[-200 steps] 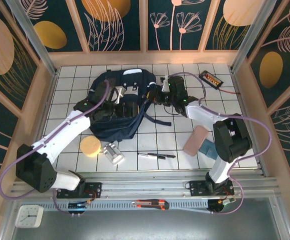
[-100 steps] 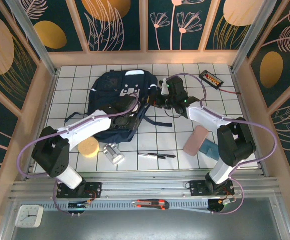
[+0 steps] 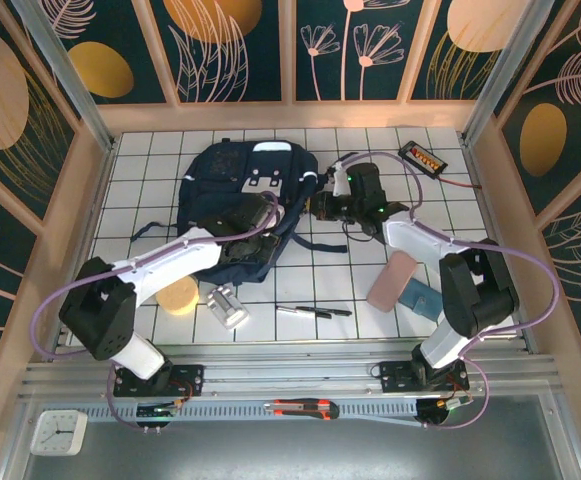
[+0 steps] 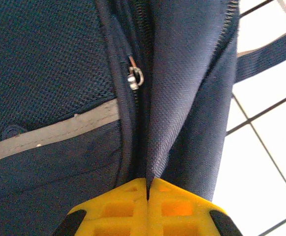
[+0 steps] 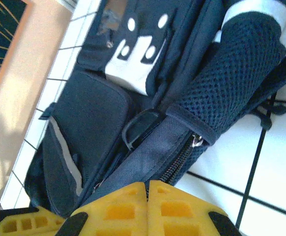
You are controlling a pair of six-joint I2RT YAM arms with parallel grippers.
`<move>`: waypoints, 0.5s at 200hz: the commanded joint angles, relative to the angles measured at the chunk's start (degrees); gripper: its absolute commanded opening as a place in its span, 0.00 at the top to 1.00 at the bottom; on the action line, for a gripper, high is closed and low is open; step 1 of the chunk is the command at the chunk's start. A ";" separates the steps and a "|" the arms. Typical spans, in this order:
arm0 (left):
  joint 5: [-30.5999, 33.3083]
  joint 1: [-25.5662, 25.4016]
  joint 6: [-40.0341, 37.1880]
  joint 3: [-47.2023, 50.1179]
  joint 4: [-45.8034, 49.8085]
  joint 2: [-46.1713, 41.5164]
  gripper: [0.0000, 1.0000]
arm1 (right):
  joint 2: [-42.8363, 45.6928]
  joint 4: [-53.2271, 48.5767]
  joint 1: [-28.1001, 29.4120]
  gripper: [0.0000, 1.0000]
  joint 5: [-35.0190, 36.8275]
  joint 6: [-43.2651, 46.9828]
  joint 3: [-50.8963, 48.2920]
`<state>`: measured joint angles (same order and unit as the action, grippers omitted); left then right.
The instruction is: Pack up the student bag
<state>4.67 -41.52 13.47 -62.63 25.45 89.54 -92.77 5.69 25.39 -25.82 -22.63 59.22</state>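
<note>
**Operator:** Report the position of the student bag (image 3: pixel 232 170).

**Technician:** It lies flat on the white tiled table (image 3: pixel 340 280), upper centre of the overhead frame. Its grey-white patch (image 3: pixel 262 182) faces up, and a dark strap (image 3: pixel 320 243) trails out to the right of centre.

**Operator:** State of the left gripper (image 4: pixel 147 189)?

**Technician:** The yellow fingers are pressed together at the bottom centre of the left wrist frame. They are clamped on a raised fold of the bag's navy fabric. A zipper pull (image 4: pixel 135 77) sits above them at upper centre. The pale reflective stripe (image 4: pixel 54 132) runs across the left half.

**Operator:** State of the right gripper (image 5: pixel 146 189)?

**Technician:** The fingers are together at the bottom centre of the right wrist frame. They are clamped on the fabric band beside the bag's zipper. A second zipper pull (image 5: pixel 197 141) sits just right of centre. The mesh shoulder strap (image 5: pixel 231 73) fills the upper right.

**Operator:** List the other items on the table.

**Technician:** In the overhead frame:
- Lower left: a round tan disc (image 3: pixel 180 295) and a clear container (image 3: pixel 228 307), just beside each other.
- Lower centre: two pens (image 3: pixel 315 311).
- Lower right: a pink case (image 3: pixel 392 280), touching a teal object (image 3: pixel 421 297).
- Upper right: a black device (image 3: pixel 422 157).
</note>
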 commanded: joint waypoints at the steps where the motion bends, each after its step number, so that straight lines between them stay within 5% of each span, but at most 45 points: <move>1: -2.46 0.93 -2.75 2.94 8.70 -1.70 1.00 | -1.18 17.96 -6.45 1.00 3.77 2.26 3.27; 52: -5.62 0.91 -2.79 2.95 8.17 -2.42 1.00 | -11.65 19.15 -9.59 1.00 -6.42 -5.18 10.98; 60: -5.79 0.93 -2.30 2.73 7.48 -2.57 1.00 | -11.72 17.94 -9.40 0.90 -7.52 -5.78 10.47; 80: -4.11 1.00 -0.83 1.85 6.35 -3.81 1.00 | -8.80 10.11 -9.46 0.42 -6.04 -6.01 8.91; 100: -2.15 3.21 2.04 1.37 4.28 -7.39 0.43 | -6.17 -0.06 -9.15 0.25 -4.89 -3.81 10.77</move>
<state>0.49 -40.82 12.29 -59.88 30.26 87.39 -103.33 16.43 15.11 -30.48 -27.22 68.10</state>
